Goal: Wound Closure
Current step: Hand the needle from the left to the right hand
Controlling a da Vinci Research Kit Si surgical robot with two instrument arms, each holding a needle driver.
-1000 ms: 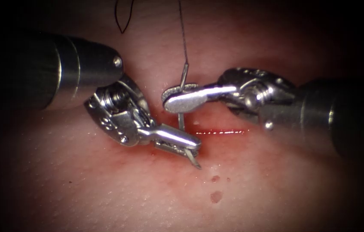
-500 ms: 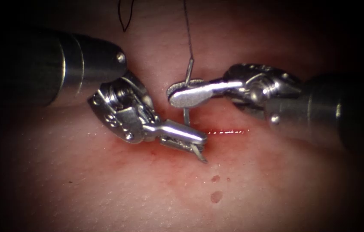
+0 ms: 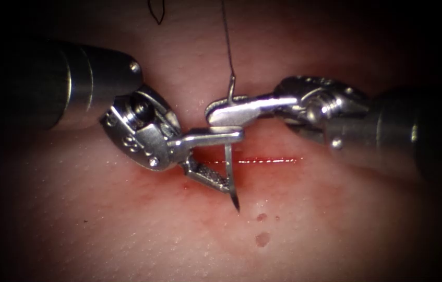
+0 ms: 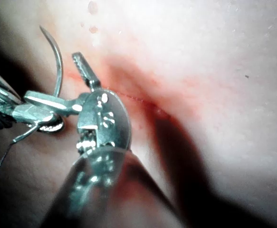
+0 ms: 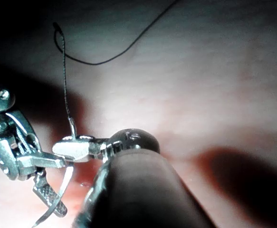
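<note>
The tissue (image 3: pixel 127 235) bears a thin red cut (image 3: pixel 267 161), with red fluid (image 3: pixel 262 239) spotted below it. Above the cut's left end, the right pincer (image 3: pixel 218 112) is clamped on the needle (image 3: pixel 229 167) near its thread end, while the left pincer (image 3: pixel 234 162) gapes wide around the shaft, gripping nothing. The needle lies outside the tissue, tip just below the cut, and the thread (image 3: pixel 227 42) runs up from the needle.

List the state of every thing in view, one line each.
Left tool: jaws open around the needle, holding nothing.
Right tool: jaws shut on the needle near its thread end.
Needle: held free above the tissue, tip down.
Thread: trailing up from the needle.
Cut: open, red fluid along it.
</note>
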